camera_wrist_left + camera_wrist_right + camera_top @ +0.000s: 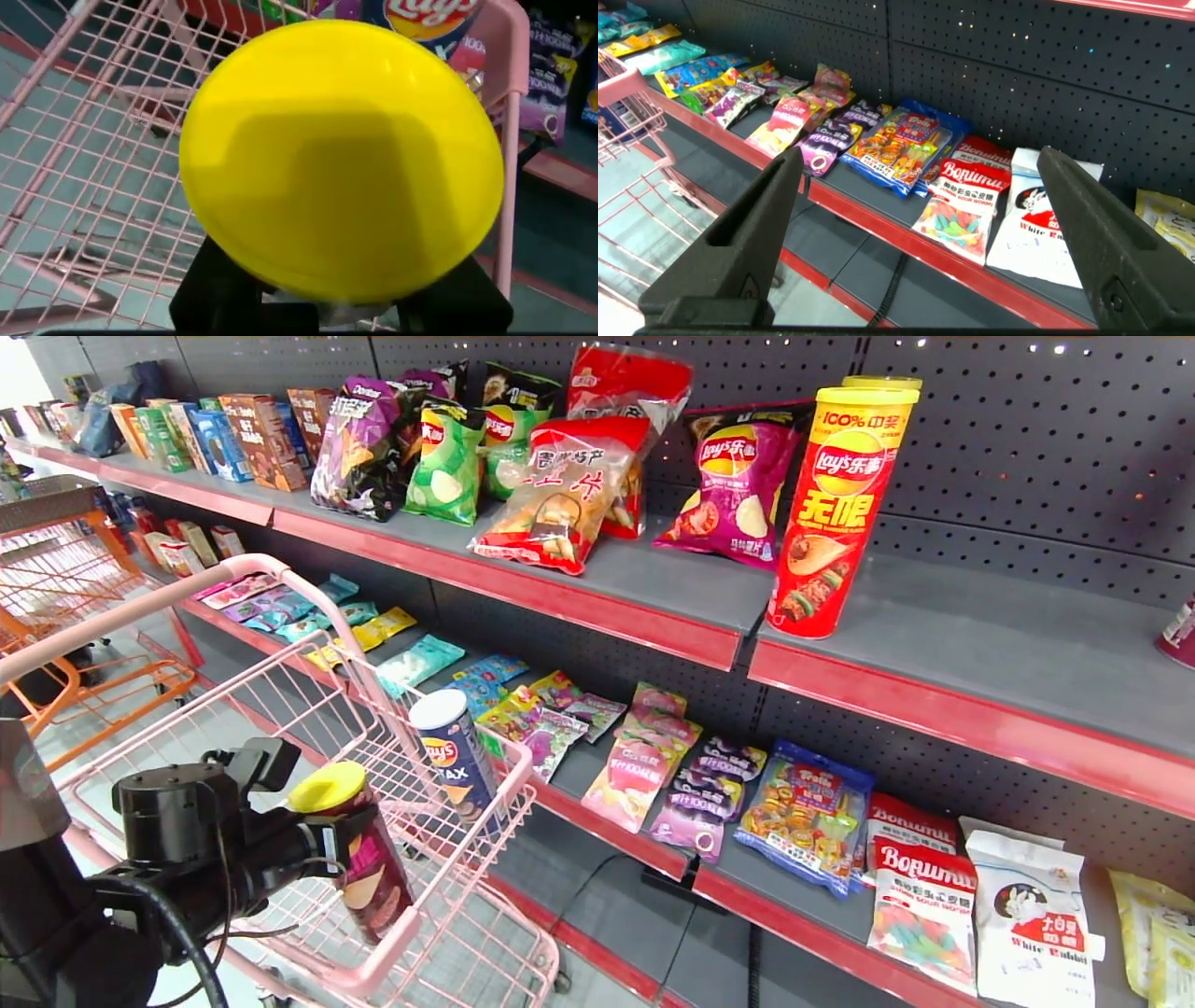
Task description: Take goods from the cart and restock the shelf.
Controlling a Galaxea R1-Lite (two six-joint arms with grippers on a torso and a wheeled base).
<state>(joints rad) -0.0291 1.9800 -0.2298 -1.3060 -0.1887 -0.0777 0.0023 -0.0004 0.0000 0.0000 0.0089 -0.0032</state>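
Observation:
My left gripper [353, 847] is shut on a dark purple chip can [378, 889] with a yellow lid [327, 786], held inside the pink cart [519, 775] at its near side. In the left wrist view the yellow lid [341, 159] sits right above the gripper [332, 310]. A blue chip can [457, 758] with a white lid stands upright in the cart's far corner, beside the shelf. A tall red and yellow chip can [836, 504] stands on the upper shelf [990, 644]. My right gripper [924, 252] is open with nothing in it, facing the lower shelf [878, 219].
Chip bags [560, 490] and boxes [252, 434] fill the upper shelf's left part; bare grey board lies right of the red can. Candy bags [803, 812] cover the lower shelf. An orange cart [56, 569] stands at far left.

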